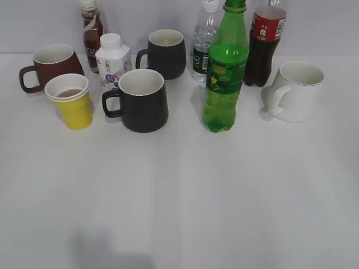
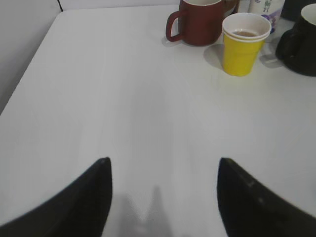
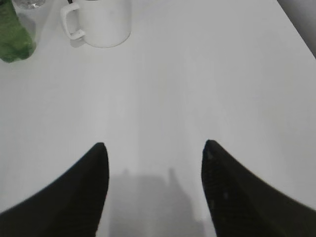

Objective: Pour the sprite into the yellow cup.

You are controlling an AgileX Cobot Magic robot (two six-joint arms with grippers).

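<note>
The sprite [image 1: 225, 67] stands upright a little right of centre, capped; the yellow cup [image 1: 71, 101] sits far left, seemingly holding brownish liquid. Left gripper [image 2: 163, 170] and right gripper [image 3: 154, 155] hang spread, empty

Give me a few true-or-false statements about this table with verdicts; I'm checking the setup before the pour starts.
1. The sprite stands upright with its cap on. True.
2. The yellow cup is completely empty. False: a little brownish liquid sits at its bottom.
3. The left tool is open and holds nothing. True.
4. The right tool grips the white mug. False: it is open over bare table, apart from the mug.
5. The dark red mug stands behind the yellow cup. True.
</note>
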